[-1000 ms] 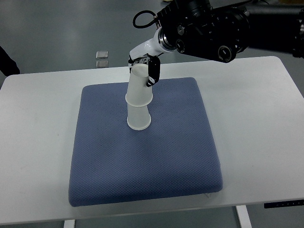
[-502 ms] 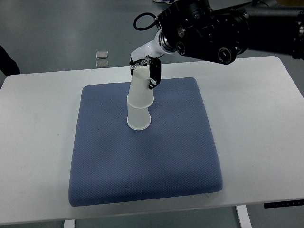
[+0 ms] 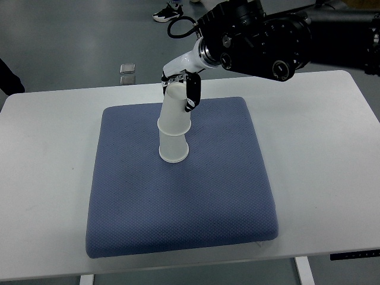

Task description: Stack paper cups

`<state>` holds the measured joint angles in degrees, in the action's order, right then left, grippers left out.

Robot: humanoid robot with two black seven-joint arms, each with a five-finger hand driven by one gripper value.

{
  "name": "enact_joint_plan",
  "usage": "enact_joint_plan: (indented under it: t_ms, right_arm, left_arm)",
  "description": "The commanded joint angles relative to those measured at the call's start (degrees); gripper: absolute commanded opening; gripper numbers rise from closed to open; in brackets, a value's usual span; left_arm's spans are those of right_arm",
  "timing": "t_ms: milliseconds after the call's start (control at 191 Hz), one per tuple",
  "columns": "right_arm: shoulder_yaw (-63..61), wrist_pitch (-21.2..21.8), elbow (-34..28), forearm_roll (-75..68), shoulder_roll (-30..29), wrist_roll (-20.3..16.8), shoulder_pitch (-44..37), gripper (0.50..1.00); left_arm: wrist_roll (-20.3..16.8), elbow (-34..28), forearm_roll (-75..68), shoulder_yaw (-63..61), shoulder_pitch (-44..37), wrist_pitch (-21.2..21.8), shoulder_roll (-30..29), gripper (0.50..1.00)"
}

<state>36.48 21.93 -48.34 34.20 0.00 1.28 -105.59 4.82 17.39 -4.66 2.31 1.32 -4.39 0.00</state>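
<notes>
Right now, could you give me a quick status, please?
Right hand shut on upper cup. Upper cup sleeved over lower cup on blue pad. Nothing in the way.

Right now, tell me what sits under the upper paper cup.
The upper paper cup, held near its top by the right hand, sits upside down over the lower paper cup, which stands on the blue cushion. The lower cup's top is covered and cannot be seen.

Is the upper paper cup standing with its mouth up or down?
Mouth down. The upper cup is inverted over the lower cup: its wide rim faces downward, its narrow base is gripped by the right hand.
</notes>
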Motion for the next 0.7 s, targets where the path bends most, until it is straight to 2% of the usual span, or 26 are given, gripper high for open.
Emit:
enact_joint_plan:
  t_ms: [0, 696]
  right_arm:
    - [0.0, -0.6, 0.0, 0.1, 0.0, 0.0, 0.3, 0.752]
    - [-0.1, -2.4, 0.1, 0.4, 0.0, 0.0, 3.7, 0.760]
  left_arm:
    - [-0.1, 0.0, 0.0, 0.0, 0.0, -0.1, 0.0, 1.000]
    - [0.0, -0.1, 0.0, 0.1, 0.0, 0.0, 0.0, 1.000]
